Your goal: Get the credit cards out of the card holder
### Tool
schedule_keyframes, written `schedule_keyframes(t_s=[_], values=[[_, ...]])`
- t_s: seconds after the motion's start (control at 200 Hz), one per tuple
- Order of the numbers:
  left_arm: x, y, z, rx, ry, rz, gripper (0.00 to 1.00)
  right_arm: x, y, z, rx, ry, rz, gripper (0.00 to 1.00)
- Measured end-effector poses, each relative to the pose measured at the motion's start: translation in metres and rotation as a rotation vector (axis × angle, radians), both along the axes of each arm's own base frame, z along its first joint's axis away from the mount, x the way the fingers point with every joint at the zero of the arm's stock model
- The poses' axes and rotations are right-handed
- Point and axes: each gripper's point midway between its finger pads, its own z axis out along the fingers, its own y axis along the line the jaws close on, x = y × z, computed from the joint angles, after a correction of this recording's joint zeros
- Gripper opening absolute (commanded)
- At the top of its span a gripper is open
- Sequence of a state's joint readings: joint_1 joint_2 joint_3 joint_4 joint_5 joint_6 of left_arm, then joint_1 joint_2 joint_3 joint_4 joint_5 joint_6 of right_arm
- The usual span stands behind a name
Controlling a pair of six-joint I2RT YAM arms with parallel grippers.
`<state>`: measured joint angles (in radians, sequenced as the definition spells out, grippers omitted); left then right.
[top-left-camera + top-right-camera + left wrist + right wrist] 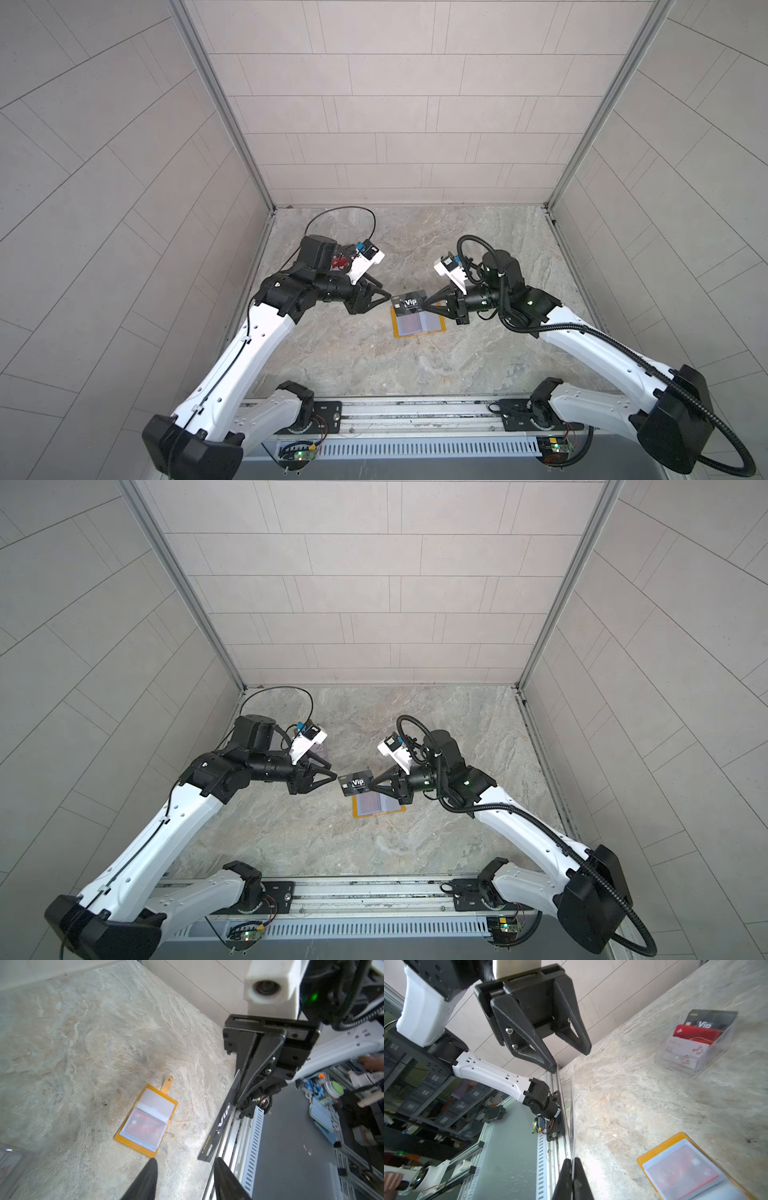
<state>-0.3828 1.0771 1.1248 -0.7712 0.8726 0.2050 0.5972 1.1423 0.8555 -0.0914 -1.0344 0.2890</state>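
As right claw [424, 306] pinches the Vip card [409, 302], card holder [419, 326] lies below.

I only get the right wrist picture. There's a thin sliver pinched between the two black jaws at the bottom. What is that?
Observer: A dark grey card lettered Vip. You see it edge-on; both top views show its face, with the right gripper shut on one short end.
Operator: Does the yellow wallet have a clasp?
Observer: Yes. The left wrist view shows a tab with a snap button sticking out from the card holder; your picture cuts that end off.
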Motion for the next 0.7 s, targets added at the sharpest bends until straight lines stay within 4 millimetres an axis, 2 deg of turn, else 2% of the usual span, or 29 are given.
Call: schedule_keyframes(t_s=[0.1, 0.17, 0.255, 0.701], values=[[-0.008, -0.004, -0.003, -0.014, 0.025, -0.056, 0.42, -0.008, 0.008, -0.004, -0.018, 0.016, 0.063, 0.0], [-0.012, -0.005, -0.004, -0.022, 0.04, -0.083, 0.35, -0.012, 0.012, -0.006, -0.029, 0.021, 0.096, 0.0], [-0.015, -0.006, -0.006, -0.022, 0.045, -0.108, 0.34, -0.016, 0.016, -0.007, -0.037, 0.024, 0.129, 0.0], [-0.03, -0.013, -0.012, -0.015, 0.081, -0.197, 0.25, -0.015, 0.025, -0.009, -0.058, 0.028, 0.213, 0.0]])
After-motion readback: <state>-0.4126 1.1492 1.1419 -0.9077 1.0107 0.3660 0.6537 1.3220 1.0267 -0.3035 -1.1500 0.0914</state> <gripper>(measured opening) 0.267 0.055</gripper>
